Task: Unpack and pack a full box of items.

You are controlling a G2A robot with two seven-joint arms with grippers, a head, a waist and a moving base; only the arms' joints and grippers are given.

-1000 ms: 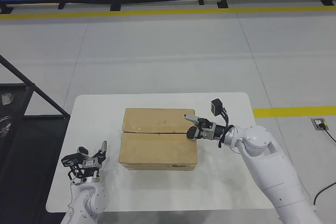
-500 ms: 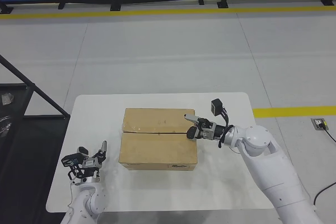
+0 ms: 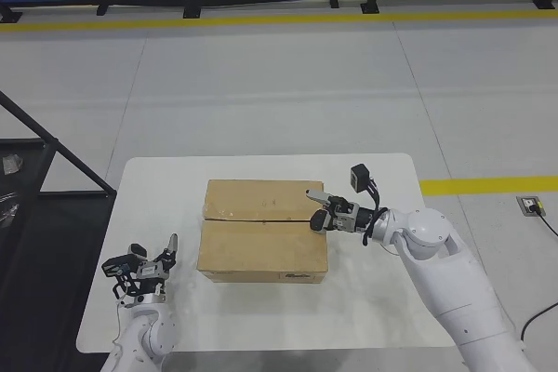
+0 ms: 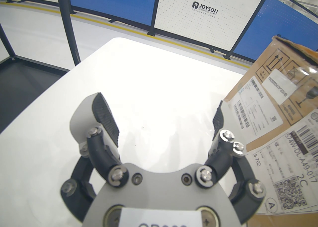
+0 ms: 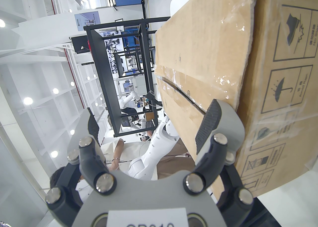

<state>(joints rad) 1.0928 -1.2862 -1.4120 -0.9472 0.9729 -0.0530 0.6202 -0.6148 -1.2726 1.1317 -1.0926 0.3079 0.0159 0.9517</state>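
A closed brown cardboard box sits in the middle of the white table, its two top flaps meeting along a seam. Printed labels cover the side of the box that faces my left gripper. My right gripper is at the box's right end, level with the seam and open; in the right wrist view one finger lies against the top edge of the box and nothing is between the fingers. My left gripper hovers open over the bare table near the front left, apart from the box.
A black metal rack stands off the table's left side. Bare table surface lies left of the box and along the front edge. Blue and white partition panels stand in the room beyond the table.
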